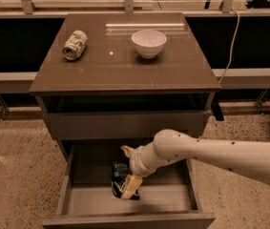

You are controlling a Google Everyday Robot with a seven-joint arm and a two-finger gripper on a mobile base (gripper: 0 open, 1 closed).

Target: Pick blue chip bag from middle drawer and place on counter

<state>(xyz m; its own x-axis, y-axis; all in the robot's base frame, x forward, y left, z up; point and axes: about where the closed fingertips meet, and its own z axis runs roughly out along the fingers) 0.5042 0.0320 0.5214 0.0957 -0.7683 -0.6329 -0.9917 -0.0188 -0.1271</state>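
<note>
**A:** where was the tool [129, 189] at that point?

**B:** down inside the open middle drawer [165, 202], right over the blue chip bag [119, 171] lying on the drawer floor. honestly couldn't tell if it was open or clamped.

**A:** and up on the table [125, 70]?

**B:** a green-and-white can [75, 45] on its side, and a white bowl [149, 43] near it.

The white arm [220, 154] stretches in from the right, wrist [143, 162] bent, claw [129, 189] angled downward, low centre.
</note>
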